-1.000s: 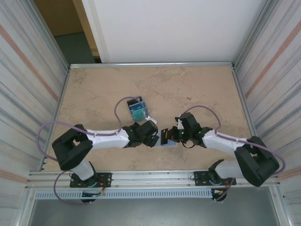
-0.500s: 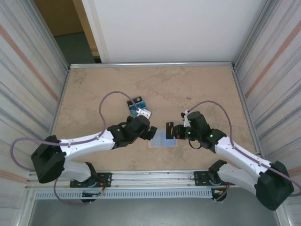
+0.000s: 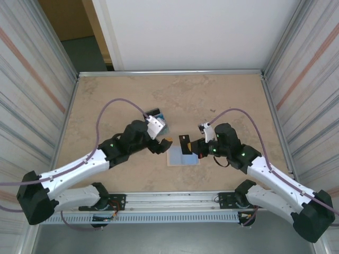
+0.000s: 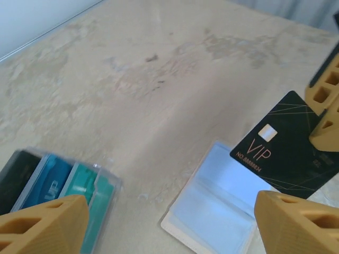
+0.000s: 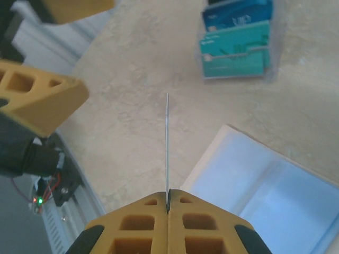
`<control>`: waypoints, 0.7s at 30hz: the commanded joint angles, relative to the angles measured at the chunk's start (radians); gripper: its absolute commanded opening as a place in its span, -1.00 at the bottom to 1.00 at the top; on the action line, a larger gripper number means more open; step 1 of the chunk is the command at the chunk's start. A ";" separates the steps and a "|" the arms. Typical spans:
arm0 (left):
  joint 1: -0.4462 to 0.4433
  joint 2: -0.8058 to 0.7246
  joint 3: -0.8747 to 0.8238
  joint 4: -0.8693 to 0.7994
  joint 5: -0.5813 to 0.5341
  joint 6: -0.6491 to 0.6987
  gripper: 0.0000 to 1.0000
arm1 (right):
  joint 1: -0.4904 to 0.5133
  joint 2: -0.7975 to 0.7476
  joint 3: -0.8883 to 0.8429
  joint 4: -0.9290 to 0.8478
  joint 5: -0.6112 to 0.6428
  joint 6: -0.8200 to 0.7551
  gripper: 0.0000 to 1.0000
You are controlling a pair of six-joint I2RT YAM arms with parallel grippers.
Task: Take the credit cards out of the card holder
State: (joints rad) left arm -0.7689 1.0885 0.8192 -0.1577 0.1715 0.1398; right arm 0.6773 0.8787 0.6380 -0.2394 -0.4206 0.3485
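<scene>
Right gripper (image 5: 168, 203) clamped tight on black VIP card (image 4: 286, 145), which sticks out straight from its fingertips. Card holder (image 5: 265, 180) lies open flat on table (image 3: 106, 100), light-blue faces up, just below that card. Left gripper (image 3: 162, 138) spread wide, empty, holder ahead of it. Clear rack of blue/teal cards (image 4: 58, 180) sits by its left finger.

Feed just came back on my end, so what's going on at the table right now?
The right tool is shut on a black VIP card, holding it face up by the far edge of the card holder. The holder lies open on the table with its light-blue inside facing up, and its visible pockets look empty. The left tool is open and holds nothing, hovering between the holder and the pile of black, blue and teal cards.
</scene>
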 commanded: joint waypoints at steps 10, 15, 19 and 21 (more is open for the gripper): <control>0.043 0.171 0.213 -0.243 0.591 0.386 0.23 | 0.044 0.093 0.165 -0.128 -0.140 -0.240 -1.00; 0.025 0.244 0.269 -0.325 0.602 0.439 -0.41 | 0.060 0.137 0.192 -0.127 -0.153 -0.251 -1.00; 0.023 0.260 0.281 -0.350 0.593 0.448 -1.00 | 0.067 0.154 0.202 -0.116 -0.152 -0.251 -1.00; 0.023 0.256 0.276 -0.348 0.584 0.445 -1.00 | 0.067 0.154 0.200 -0.111 -0.131 -0.247 -1.00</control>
State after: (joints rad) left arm -0.7399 1.3430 1.0630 -0.4839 0.7368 0.5545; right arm 0.7357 1.0328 0.8017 -0.3706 -0.5430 0.1177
